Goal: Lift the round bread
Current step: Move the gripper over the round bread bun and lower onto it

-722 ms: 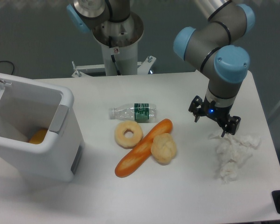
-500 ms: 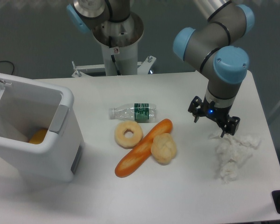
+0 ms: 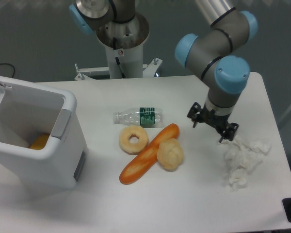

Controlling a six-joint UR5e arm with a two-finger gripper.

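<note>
- Barely started: round bread [image 3: 170, 154] sits on the table [image 3: 184, 204], not lifted, nothing touching it from above.
- Gripper [image 3: 211, 125] hangs off to the bread's right and a bit further back, jaws spread apart and empty, fingers pointing down.
- Left to do, by my read: move the gripper over the bread, drop, close, lift. None of that is done yet.
- Bread's left side touches the long orange baguette [image 3: 149, 154]; the ring bread [image 3: 133, 139] lies just beyond the baguette, and the plastic bottle [image 3: 138, 117] is behind those.
- Bread's right and front sides face bare tabletop, so that is likely the easier way in; a finger on the left side may nudge the baguette.
- Crumpled tissue [image 3: 242, 161] lies just beside the gripper, down and right, away from the route to the bread.
- White bin [image 3: 36, 138] stands at the far left, well apart.
- Table's right edge is near the tissue; the front edge is well clear of the bread.
</note>
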